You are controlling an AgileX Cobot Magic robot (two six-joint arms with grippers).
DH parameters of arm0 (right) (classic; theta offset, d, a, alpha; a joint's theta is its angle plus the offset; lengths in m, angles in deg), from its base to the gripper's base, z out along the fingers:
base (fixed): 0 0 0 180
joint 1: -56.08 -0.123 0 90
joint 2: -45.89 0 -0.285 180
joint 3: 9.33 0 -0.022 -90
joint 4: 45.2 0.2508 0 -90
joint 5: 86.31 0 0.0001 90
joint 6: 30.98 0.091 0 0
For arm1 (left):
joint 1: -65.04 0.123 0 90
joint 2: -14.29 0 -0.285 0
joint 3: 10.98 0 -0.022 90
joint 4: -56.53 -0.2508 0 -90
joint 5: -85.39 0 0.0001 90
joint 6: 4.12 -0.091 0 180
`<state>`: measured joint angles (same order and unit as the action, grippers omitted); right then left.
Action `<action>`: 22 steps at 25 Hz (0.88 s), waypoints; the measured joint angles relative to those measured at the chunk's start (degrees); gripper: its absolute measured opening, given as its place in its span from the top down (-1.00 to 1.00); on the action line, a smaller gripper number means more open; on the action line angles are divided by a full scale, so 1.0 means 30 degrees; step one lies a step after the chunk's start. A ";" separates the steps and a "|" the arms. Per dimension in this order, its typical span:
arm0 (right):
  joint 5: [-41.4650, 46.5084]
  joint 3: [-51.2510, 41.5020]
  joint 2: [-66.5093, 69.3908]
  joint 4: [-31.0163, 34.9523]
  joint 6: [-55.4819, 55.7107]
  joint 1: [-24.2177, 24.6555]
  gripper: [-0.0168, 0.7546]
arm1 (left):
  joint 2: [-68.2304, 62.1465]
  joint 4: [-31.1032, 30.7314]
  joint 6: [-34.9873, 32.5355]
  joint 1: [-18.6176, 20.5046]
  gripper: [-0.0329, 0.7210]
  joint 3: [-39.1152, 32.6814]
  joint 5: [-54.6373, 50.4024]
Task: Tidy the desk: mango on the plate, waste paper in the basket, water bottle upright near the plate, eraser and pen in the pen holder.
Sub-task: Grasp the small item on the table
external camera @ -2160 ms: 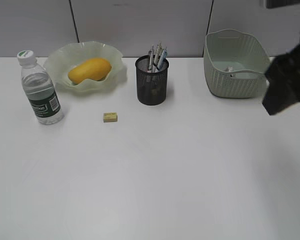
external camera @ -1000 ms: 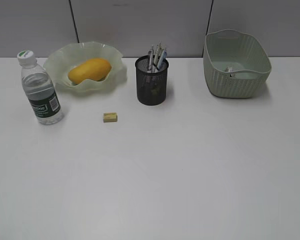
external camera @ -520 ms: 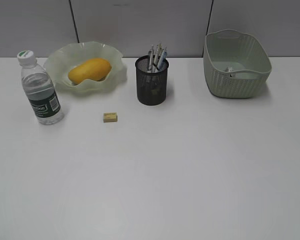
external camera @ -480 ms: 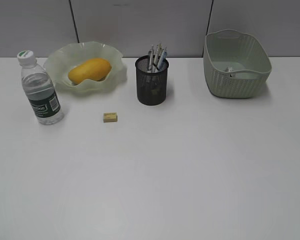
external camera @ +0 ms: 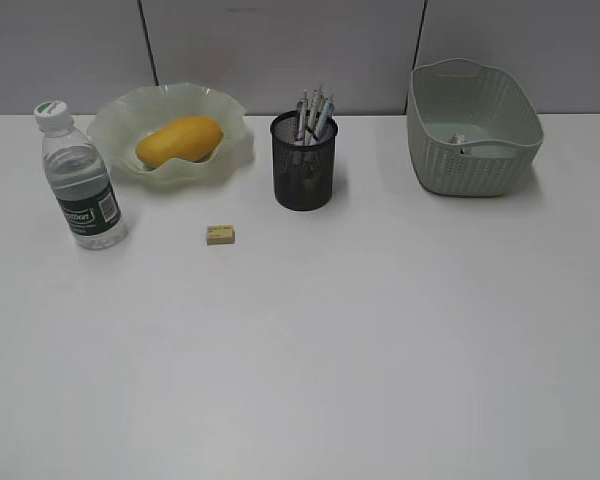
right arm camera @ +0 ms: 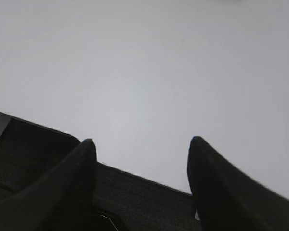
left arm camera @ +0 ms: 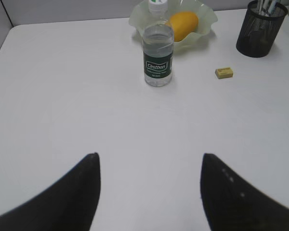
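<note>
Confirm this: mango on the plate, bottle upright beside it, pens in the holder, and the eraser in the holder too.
One thing is wrong: the eraser is not in the holder. It lies on the desk, in front of and to the left of the holder, as the exterior view shows. The rest stands: mango on the plate, bottle upright beside it, pens in the holder.

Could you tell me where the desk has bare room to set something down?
The whole near half of the desk, in front of the eraser, is bare, as is the stretch between pen holder and basket. It is crowded around water bottle and plate.
</note>
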<state>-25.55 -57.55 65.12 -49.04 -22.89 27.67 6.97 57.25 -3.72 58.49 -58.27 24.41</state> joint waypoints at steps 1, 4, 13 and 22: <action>0.0004 0.0000 0.0000 0.0014 0.0000 0.0000 -0.28 | 0.0000 0.0000 0.0000 0.0000 -0.40 0.0000 0.0000; 0.0004 0.0000 0.0000 0.0094 0.0000 0.0000 -0.28 | 0.0000 0.0000 0.0000 0.0000 -0.40 0.0000 0.0000; -0.0042 0.0000 0.0000 0.0195 -0.0030 0.0000 -0.28 | -0.0695 0.1230 0.0000 0.0000 -0.39 0.0000 0.0066; -0.0049 0.0000 0.0000 0.0210 -0.0039 0.0000 -0.28 | -0.5772 0.2417 0.0000 0.0000 -0.39 0.1270 0.2195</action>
<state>-25.70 -57.55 65.12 -48.41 -23.00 27.67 -10.34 64.50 -3.72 58.49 -54.46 30.99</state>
